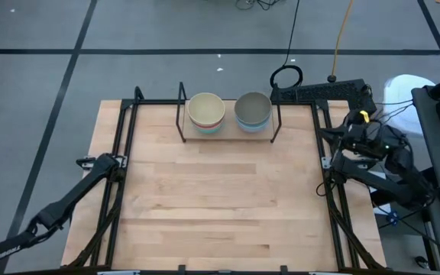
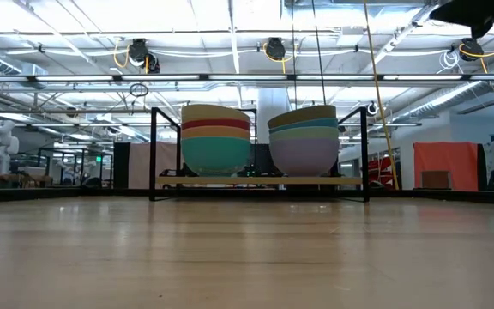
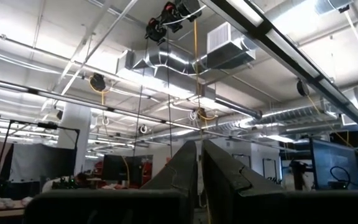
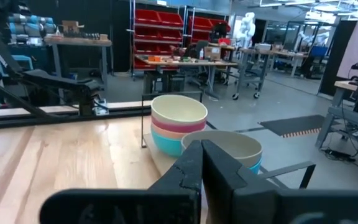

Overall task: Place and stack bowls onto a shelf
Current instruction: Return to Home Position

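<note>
**Seemingly finished: all eight bowls sit stacked on the shelf**

You are looking at a shelf (image 2: 256,181) at the far edge of the table (image 1: 220,206), and it carries two stacks of four, standing just beside each other between the black side frames. In the low view, the left stack runs from a cyan bowl (image 2: 216,156) at the bottom through an orange bowl (image 2: 216,133) and a magenta bowl (image 2: 216,124) to a cream bowl (image 2: 216,112) on top. The right stack rises from a lavender bowl (image 2: 305,156) through a pale green bowl (image 2: 305,134) and a blue bowl (image 2: 305,124) to an olive-grey bowl (image 2: 303,114). Both stacks sit nested, with the right one's upper bowls tilting down to the left.

Your left gripper (image 3: 199,149) is at the table's left side and aims up at the ceiling (image 3: 166,59). Its fingers are drawn together with only a thin slit between them, and they hold nothing. Your right gripper (image 4: 201,149) hangs off the table's right edge and faces the shelf from the side, well apart from the bowls. Its fingers are likewise pressed close and hold nothing.

By the look of it, the placing and stacking are complete. The overhead view shows no bowl on the tabletop, and each of the eight colours is accounted for on the shelf. What remains appears to be no more than parking the two arms clear of the work area, with no bowl left for you to fetch.
</note>
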Controlling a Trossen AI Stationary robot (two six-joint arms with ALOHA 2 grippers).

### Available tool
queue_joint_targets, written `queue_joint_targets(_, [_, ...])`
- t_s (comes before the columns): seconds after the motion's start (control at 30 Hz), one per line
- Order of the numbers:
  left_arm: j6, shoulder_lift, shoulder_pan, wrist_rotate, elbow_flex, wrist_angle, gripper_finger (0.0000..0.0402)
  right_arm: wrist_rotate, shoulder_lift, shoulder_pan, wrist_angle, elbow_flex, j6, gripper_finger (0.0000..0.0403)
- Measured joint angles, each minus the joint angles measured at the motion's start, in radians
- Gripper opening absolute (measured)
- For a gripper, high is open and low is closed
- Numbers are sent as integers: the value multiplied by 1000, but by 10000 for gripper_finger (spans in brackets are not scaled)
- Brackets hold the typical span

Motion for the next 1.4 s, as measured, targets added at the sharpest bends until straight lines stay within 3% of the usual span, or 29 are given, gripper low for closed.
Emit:
queue_joint_targets(0.17, [15, -3, 22, 31, 0, 0, 31, -2, 0, 0, 34, -55, 4, 0])
queue_joint_targets(0.5, [26, -35, 96, 53, 0, 0, 31, -3, 0, 0, 260, -192, -1, 0])
queue_joint_targets(0.7, [82, -36, 126, 52, -67, 0, 31, -2, 1, 0, 288, -209, 4, 0])
queue_joint_targets(1.03, [84, -36, 120, 24, -369, 13, 31, -3, 4, 0, 289, -209, 2, 0])
queue_joint_targets(1.27, [80, -35, 120, 30, -631, 217, 31, -3, 54, 0, 314, -212, -6, 0])
queue_joint_targets(1.4, [71, -35, 121, 63, -763, 283, 31, -3, 79, 0, 442, -263, -4, 0])
